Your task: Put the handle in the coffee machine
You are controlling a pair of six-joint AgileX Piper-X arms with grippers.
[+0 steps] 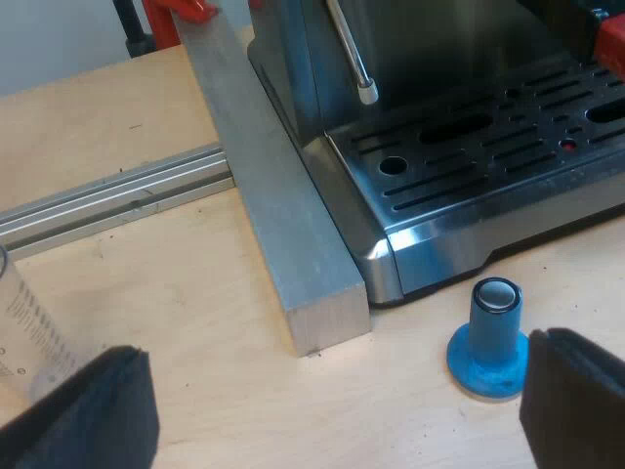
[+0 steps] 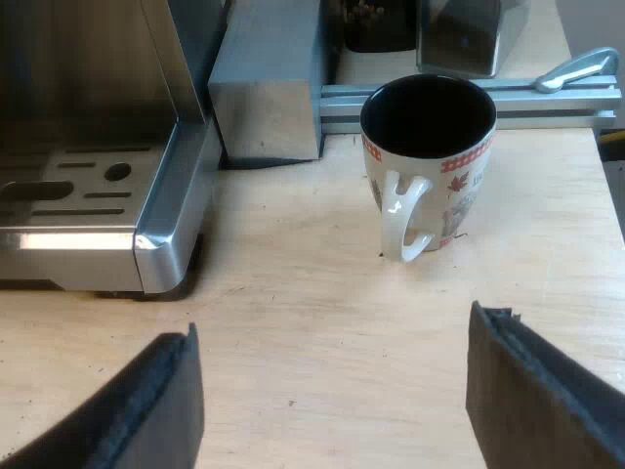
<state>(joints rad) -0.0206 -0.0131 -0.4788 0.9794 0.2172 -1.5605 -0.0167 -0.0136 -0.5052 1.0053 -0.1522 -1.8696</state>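
- Over the wooden desk (image 1: 195, 322), my left fingers (image 1: 93, 415) are hanging wide open and holding nothing.
- They are hovering by the front corner of the espresso machine (image 1: 391, 244).
- Between the finger tips and the machine, the blue tamper (image 1: 491, 342) is standing upright on the desk, just beside the drip tray (image 1: 488, 147).
- A measuring glass (image 1: 24, 322) is standing on the desk close to one left finger.
- A grey metal bar (image 1: 283, 225) is lying along the machine's side, and a metal rail (image 1: 107, 200) is running away from it across the desk.
- A thin steam pipe (image 1: 354, 54) is hanging over the drip tray.
- A red tip (image 1: 610, 44) is poking out above the drip tray at the machine's front. It is looking like the end of the handle, but I cannot tell if the handle is locked in.
- My right fingers (image 2: 532, 391) are spreading wide too, holding nothing, over bare desk.
- A mug (image 2: 430, 166) is standing upright beyond them, near one edge of the desk and just beside the rail, apart from the machine's corner.
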